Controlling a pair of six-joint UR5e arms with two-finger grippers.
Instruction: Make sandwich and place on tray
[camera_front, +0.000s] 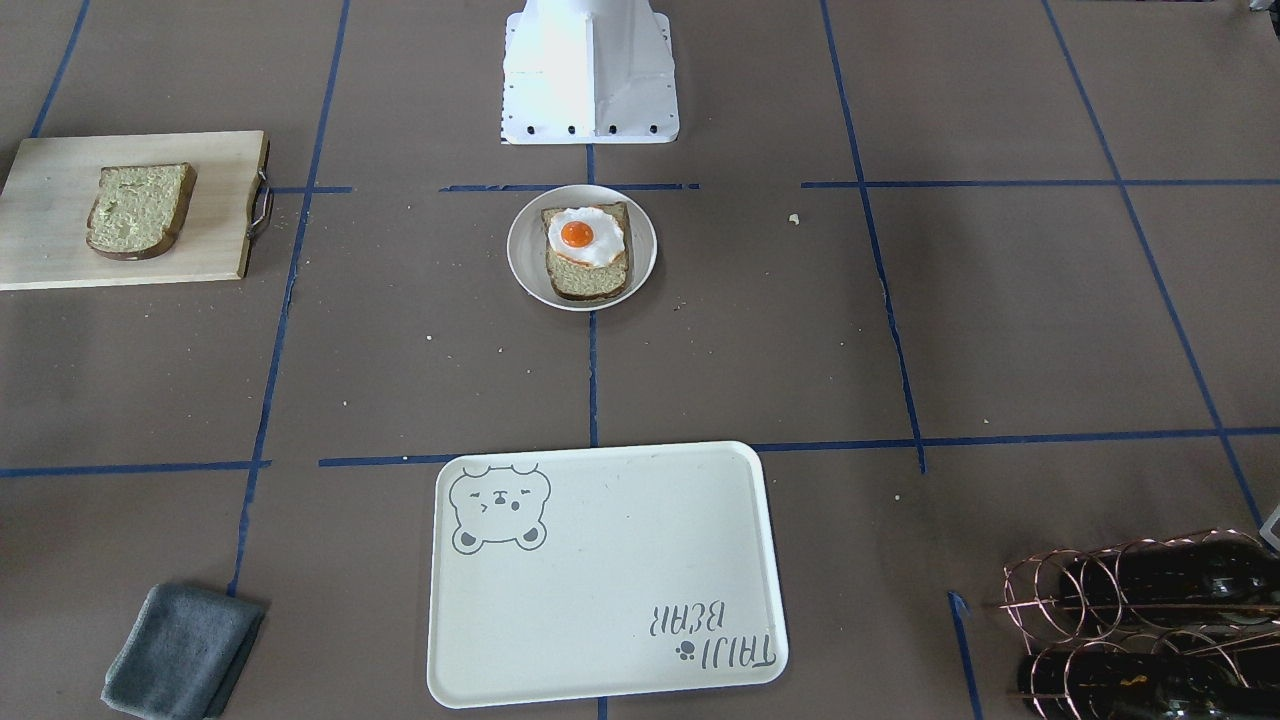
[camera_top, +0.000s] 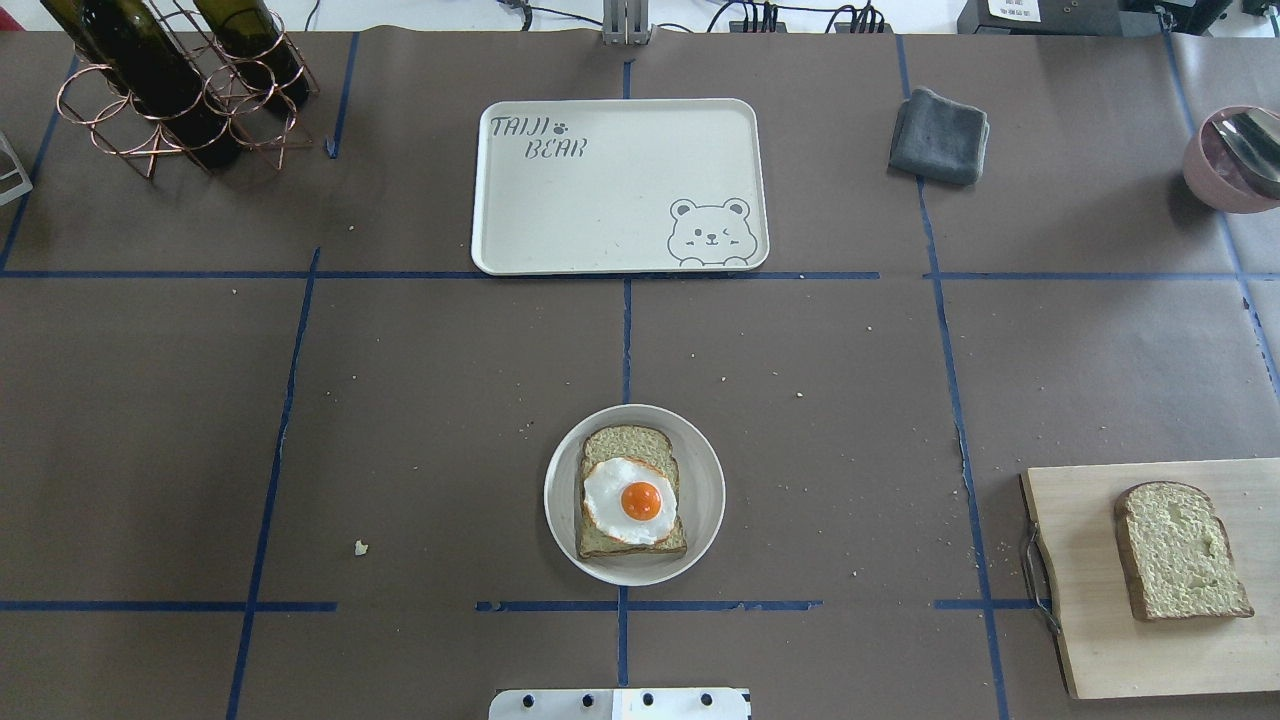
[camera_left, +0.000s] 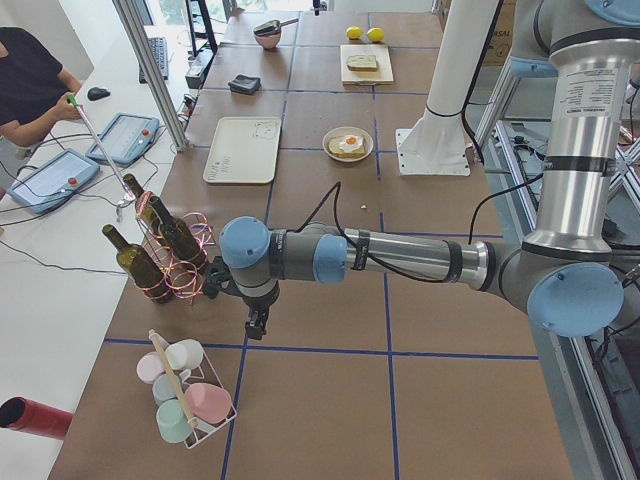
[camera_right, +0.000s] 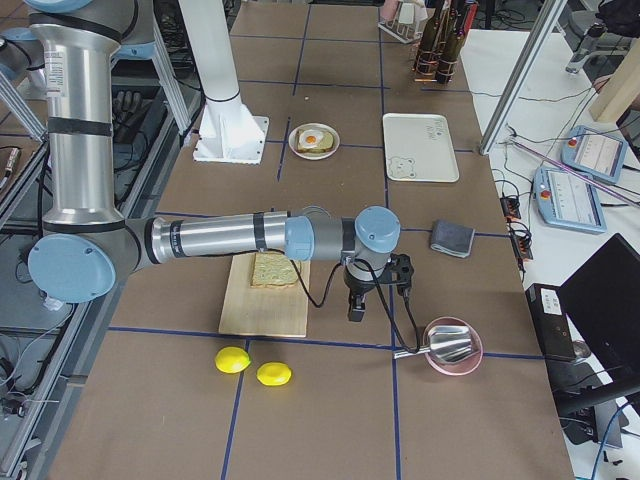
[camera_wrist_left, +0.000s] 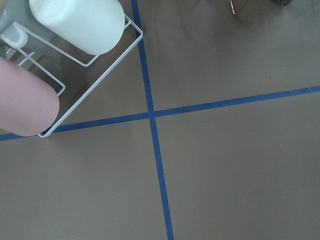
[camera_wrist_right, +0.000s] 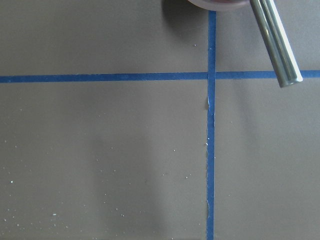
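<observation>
A small white plate (camera_top: 705, 480) near the robot's base holds one bread slice (camera_top: 627, 445) with a fried egg (camera_top: 632, 500) on top. The second bread slice (camera_top: 1180, 550) lies on a wooden cutting board (camera_top: 1085, 580) at the right. The cream bear tray (camera_top: 600, 210) lies empty at the far middle. My left gripper (camera_left: 257, 325) hangs over the table beside the wine rack, far from the plate. My right gripper (camera_right: 355, 312) hangs just past the cutting board, beside a pink bowl. I cannot tell whether either is open or shut.
A copper wine rack with bottles (camera_top: 170, 85) stands far left. A grey cloth (camera_top: 940, 135) lies right of the tray. A pink bowl with a metal spoon (camera_top: 1235, 155) sits far right. A cup rack (camera_left: 185, 390) and two lemons (camera_right: 252, 367) lie off to the sides.
</observation>
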